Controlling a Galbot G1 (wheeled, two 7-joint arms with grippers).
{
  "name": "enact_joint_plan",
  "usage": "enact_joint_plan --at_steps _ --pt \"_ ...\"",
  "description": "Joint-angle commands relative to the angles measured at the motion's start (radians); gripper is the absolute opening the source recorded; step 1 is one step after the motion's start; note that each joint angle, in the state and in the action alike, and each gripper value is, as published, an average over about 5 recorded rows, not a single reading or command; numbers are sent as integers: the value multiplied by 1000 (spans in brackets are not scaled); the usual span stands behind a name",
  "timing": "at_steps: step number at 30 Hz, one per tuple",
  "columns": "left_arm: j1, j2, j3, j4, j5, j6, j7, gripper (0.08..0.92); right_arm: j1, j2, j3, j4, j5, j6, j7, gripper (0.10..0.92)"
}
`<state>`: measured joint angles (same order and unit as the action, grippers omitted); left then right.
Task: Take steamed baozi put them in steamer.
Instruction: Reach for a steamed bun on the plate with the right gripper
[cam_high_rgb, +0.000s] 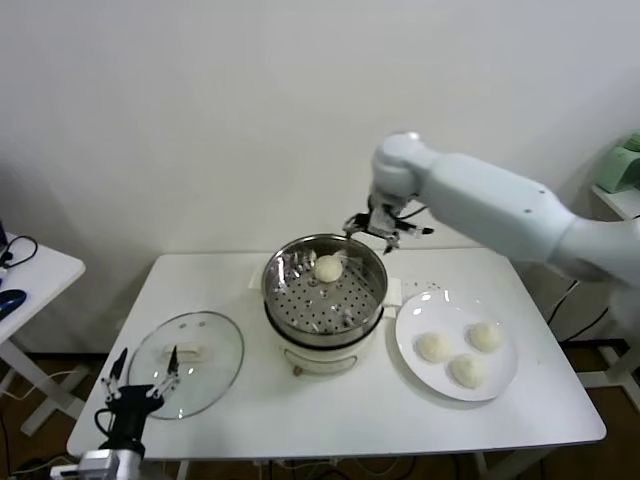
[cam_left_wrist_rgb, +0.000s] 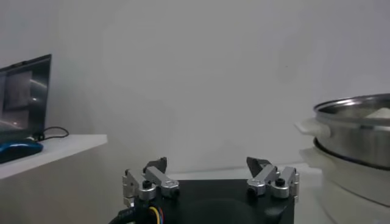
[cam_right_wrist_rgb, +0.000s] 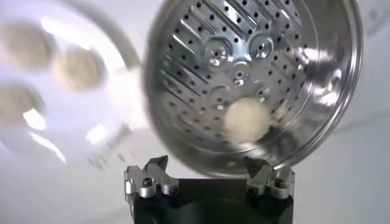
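Note:
One steamed baozi (cam_high_rgb: 328, 267) (cam_right_wrist_rgb: 245, 118) lies on the perforated floor of the shiny steamer (cam_high_rgb: 290, 300) (cam_right_wrist_rgb: 183, 67), near its back wall. Three more baozi (cam_high_rgb: 434, 346) (cam_high_rgb: 486, 336) (cam_high_rgb: 467, 371) (cam_right_wrist_rgb: 74, 68) rest on the white plate (cam_high_rgb: 420, 312) to the steamer's right. My right gripper (cam_high_rgb: 384, 228) (cam_right_wrist_rgb: 207, 167) hangs open and empty above the steamer's back right rim. My left gripper (cam_high_rgb: 141, 375) (cam_left_wrist_rgb: 207, 164) stands open and empty low at the table's front left, by the glass lid.
A glass lid (cam_high_rgb: 215, 335) lies flat on the white table (cam_high_rgb: 540, 420), left of the steamer. A small side table (cam_high_rgb: 40, 270) (cam_left_wrist_rgb: 55, 149) with a laptop (cam_left_wrist_rgb: 24, 97) stands at the far left. A green object (cam_high_rgb: 622, 168) sits on a shelf at the right.

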<state>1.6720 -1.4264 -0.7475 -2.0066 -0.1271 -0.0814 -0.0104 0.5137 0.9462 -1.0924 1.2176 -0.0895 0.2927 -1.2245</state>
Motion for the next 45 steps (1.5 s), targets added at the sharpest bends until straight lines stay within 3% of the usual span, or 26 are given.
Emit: enact_joint_plan --at_steps 1,13,18,28,45 --pt "-12 6 13 -9 -28 18 3 823 -4 -354 -91 65 422 -342 -14 823" --pt "21 -5 7 -20 -31 -1 -1 823 -328 -338 97 24 279 -361 28 823" --pt "34 -17 6 -31 -29 -6 -53 823 -413 -279 148 -31 237 -360 35 823" --pt "43 -19 -7 -26 -31 18 -107 823 -468 -204 166 -80 205 -356 34 823" --pt "39 -15 -12 -2 -44 26 -117 823 -486 -149 181 -161 151 -315 71 823"
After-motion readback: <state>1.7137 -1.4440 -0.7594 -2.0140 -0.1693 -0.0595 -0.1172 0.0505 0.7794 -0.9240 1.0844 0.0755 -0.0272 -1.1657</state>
